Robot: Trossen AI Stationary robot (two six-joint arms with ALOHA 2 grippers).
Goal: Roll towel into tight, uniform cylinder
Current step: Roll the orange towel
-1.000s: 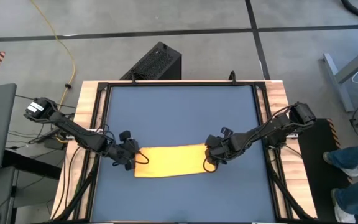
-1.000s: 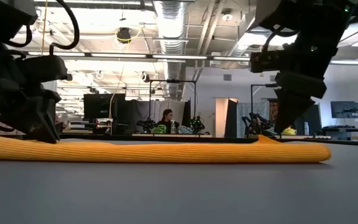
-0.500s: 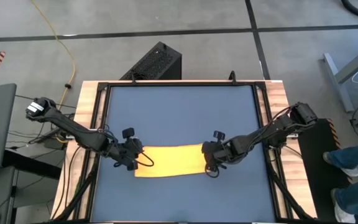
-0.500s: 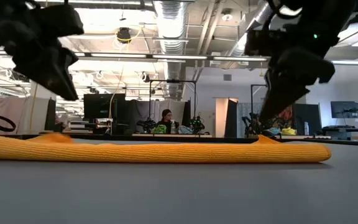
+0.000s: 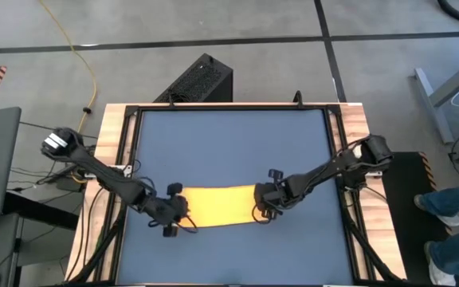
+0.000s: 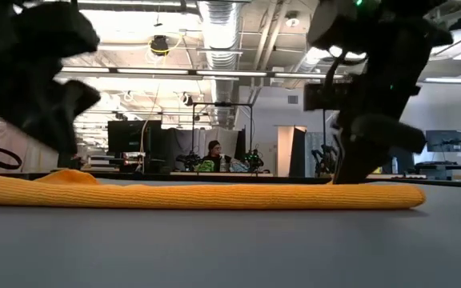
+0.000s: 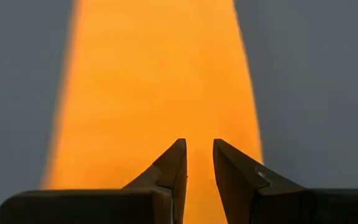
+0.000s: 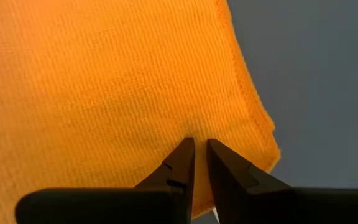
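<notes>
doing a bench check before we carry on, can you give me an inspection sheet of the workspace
surface: dark blue mat in a black frame on a wooden table.
job's things: yellow towel lies flat as a long folded strip, not yet rolled.
clutter: nothing seen on the mat.
grippers: left gripper over the towel's left end, fingers slightly apart, gripping nothing. right gripper at the right end, fingers nearly closed, tips against the cloth.
cables: yellow cable on the floor; black wiring along both arms.
surroundings: black box behind the table, a person's legs at right.
</notes>
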